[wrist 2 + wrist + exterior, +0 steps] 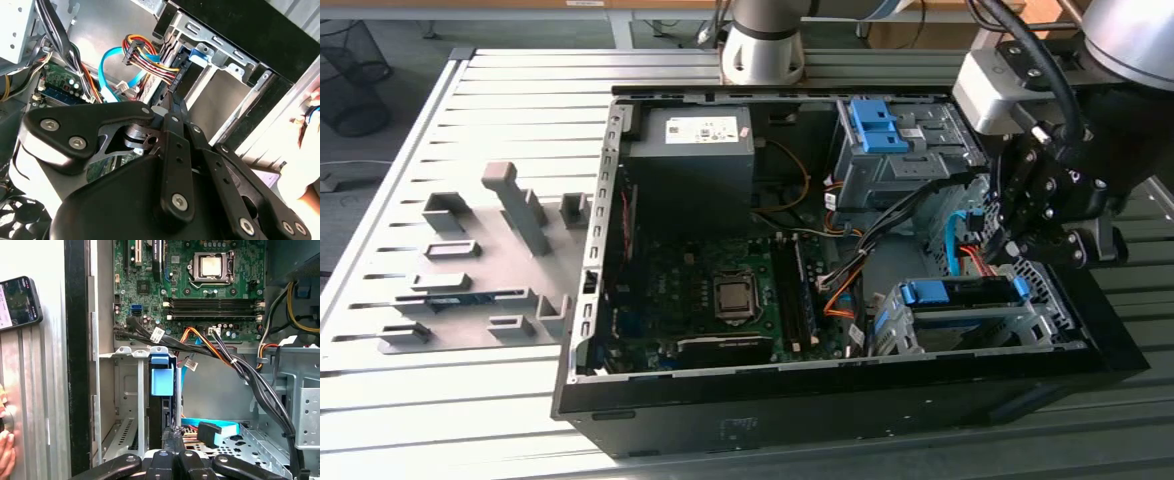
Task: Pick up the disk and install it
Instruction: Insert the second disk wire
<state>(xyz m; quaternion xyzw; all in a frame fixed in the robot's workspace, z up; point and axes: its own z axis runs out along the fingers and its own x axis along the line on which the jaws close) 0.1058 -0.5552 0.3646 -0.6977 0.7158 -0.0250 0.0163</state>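
The disk (947, 292) stands on edge in the metal drive cage (987, 325) at the case's near corner, on the exterior view's right. Its blue rail tab (161, 380) sticks out of the cage slot, with the dark drive edge behind it. The same blue tab (200, 52) shows in the second wrist view. My gripper (1017, 255) hangs just above this cage. Its fingertips (172, 436) are pressed together close to the disk's outer edge, with nothing seen between them. In the second wrist view the gripper (172, 107) also looks shut.
The open computer case (841, 375) lies on a slatted table. A dark box with a white sticker (694, 150), a second cage with a blue bracket (874, 125) and loose cables (220, 352) crowd the inside. Grey fixtures (480, 260) stand outside. A phone (19, 302) and a hand (6, 455) are beside the case wall.
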